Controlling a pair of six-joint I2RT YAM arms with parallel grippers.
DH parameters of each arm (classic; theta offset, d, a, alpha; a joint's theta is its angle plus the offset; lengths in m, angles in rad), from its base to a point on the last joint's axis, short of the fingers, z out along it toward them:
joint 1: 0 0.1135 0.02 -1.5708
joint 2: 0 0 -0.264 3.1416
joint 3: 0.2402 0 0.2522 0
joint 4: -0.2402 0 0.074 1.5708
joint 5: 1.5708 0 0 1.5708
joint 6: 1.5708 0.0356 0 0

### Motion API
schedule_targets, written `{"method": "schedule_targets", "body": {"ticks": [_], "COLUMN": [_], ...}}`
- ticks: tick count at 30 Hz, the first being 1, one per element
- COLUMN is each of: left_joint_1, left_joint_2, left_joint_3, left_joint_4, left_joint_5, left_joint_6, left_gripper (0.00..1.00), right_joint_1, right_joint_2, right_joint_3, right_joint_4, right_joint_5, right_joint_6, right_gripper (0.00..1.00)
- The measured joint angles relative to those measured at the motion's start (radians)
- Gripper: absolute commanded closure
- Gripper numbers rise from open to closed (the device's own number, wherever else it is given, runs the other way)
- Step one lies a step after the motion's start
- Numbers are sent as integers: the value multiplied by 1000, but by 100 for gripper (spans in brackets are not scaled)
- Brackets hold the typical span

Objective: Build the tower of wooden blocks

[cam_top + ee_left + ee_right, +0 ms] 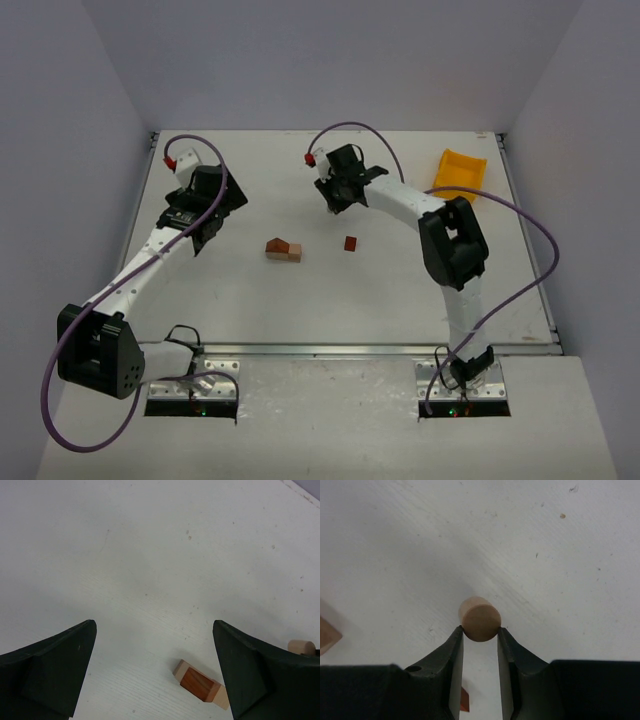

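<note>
Worktop point(400, 300) is carrying a yellow bin point(460, 172) at its far right corner. Left pincer point(155, 625) is hanging wide open, right pincer point(480, 630) is clamping a pale cylinder point(480, 616) — wood block tower point(283, 249) is sitting mid-worktop between the arms — reddish cube point(349, 243) is lying apart, just to its right.

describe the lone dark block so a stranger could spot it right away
Look at the middle of the white table. Right of the tan-and-brown cluster sits one small cube, apart from it. It alone is all reddish-brown.
</note>
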Motion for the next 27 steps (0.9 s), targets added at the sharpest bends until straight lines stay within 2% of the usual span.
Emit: {"method": "schedule_targets", "body": {"ticks": [9, 15, 23, 25, 27], "left_joint_1": [0, 0, 0, 0, 0], "left_joint_2": [0, 0, 0, 0, 0], "left_joint_3": [0, 0, 0, 0, 0], "left_joint_4": [-1, -1, -1, 0, 0], "left_joint_5": [15, 20, 25, 26, 29], "left_joint_6": [1, 4, 8, 10, 12], "left_gripper": [0, 0, 0, 0, 0], "right_joint_1": [19, 89, 84, 82, 82], "right_joint_2": [-292, -329, -172, -129, -77], "right_joint_3": [-225, -271, -114, -71, -13], "right_joint_4": [78, 72, 56, 39, 19], "right_joint_5": [-269, -300, -196, -173, -144], "right_joint_6": [-126, -156, -70, -59, -44], "right_gripper": [89, 84, 33, 28, 27]}}
